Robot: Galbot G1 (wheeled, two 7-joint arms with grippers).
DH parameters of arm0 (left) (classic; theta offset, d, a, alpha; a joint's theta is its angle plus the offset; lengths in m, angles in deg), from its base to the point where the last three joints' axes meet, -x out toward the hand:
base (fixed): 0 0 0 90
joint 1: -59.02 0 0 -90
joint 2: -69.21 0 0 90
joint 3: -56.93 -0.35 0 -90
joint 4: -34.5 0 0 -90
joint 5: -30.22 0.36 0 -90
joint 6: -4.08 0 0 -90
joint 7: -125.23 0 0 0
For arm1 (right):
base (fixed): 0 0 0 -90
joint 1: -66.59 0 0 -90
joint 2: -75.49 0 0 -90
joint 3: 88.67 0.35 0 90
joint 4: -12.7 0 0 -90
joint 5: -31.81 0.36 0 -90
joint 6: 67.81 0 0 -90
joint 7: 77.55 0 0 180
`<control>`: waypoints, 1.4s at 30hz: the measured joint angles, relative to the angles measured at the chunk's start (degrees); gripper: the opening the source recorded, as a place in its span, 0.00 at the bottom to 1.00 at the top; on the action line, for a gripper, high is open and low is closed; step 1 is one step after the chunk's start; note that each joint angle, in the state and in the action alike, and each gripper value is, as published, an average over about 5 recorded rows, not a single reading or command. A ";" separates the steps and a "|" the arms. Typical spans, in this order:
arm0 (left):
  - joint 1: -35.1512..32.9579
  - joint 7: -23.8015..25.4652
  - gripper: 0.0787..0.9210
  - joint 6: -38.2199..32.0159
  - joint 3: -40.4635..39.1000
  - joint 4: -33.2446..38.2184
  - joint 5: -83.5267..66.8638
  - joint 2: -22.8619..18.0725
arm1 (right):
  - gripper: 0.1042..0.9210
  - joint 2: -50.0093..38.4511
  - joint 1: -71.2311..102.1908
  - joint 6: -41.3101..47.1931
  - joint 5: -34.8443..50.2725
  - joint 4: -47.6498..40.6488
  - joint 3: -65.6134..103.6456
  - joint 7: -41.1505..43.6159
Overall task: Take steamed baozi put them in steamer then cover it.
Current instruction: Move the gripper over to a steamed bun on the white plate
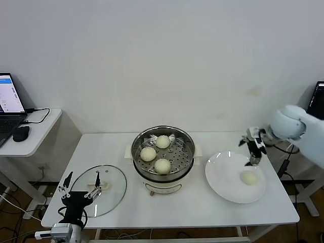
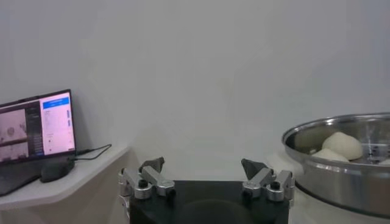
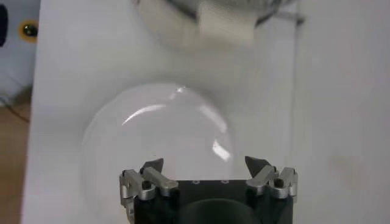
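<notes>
Nearest to the camera, the left gripper (image 1: 80,188) is raised above the front-left corner of the white surface (image 1: 187,205), with its fingers spread wide and holding nothing. It is above the near edge of the glass cover (image 1: 99,189), which lies flat on the surface to the left of the steamer (image 1: 163,160). Three baozi (image 1: 162,165) sit on the tray with holes inside the steamer. One more baozi (image 1: 249,177) lies on the white plate (image 1: 228,182) at the right. The right arm comes in from the right side, and the right gripper (image 1: 255,152) points down above the far edge of the plate, near this baozi. Its fingers are also apart and empty.
</notes>
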 measured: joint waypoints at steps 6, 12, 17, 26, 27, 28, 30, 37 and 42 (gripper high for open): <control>-0.24 0.00 0.88 0.05 0.06 0.15 0.22 -0.14 | 0.88 -0.16 9.99 -3.13 -4.95 -3.36 8.38 0.58; -0.64 0.00 0.88 0.07 0.54 0.16 0.25 -0.30 | 0.88 1.78 16.52 -5.26 -9.40 -7.66 13.83 0.26; -1.02 0.00 0.88 0.07 0.79 0.51 0.25 -0.77 | 0.88 4.32 19.73 -6.39 -12.30 -10.96 16.50 -0.07; -1.02 -0.03 0.88 0.06 0.92 0.48 0.22 -1.08 | 0.88 8.70 22.14 -7.20 -16.02 -15.81 18.92 -1.10; -0.99 -0.03 0.88 0.05 0.93 0.39 0.22 -1.09 | 0.87 9.12 22.28 -7.21 -16.33 -16.28 19.09 -1.23; -0.96 -0.03 0.88 0.04 0.93 0.30 0.22 -1.10 | 0.87 9.54 22.42 -7.21 -16.63 -16.75 19.26 -1.36; -0.86 -0.03 0.88 0.04 0.94 0.15 0.21 -1.11 | 0.85 10.33 22.67 -7.19 -17.20 -17.65 19.55 -1.58; -0.50 -0.03 0.88 0.02 0.97 -0.45 0.15 -1.12 | 0.76 12.20 23.23 -7.12 -18.72 -19.89 20.27 -1.78; -0.37 -0.04 0.88 0.00 0.93 -0.64 0.14 -1.19 | 0.69 12.89 23.49 -7.14 -19.10 -20.69 20.70 -1.84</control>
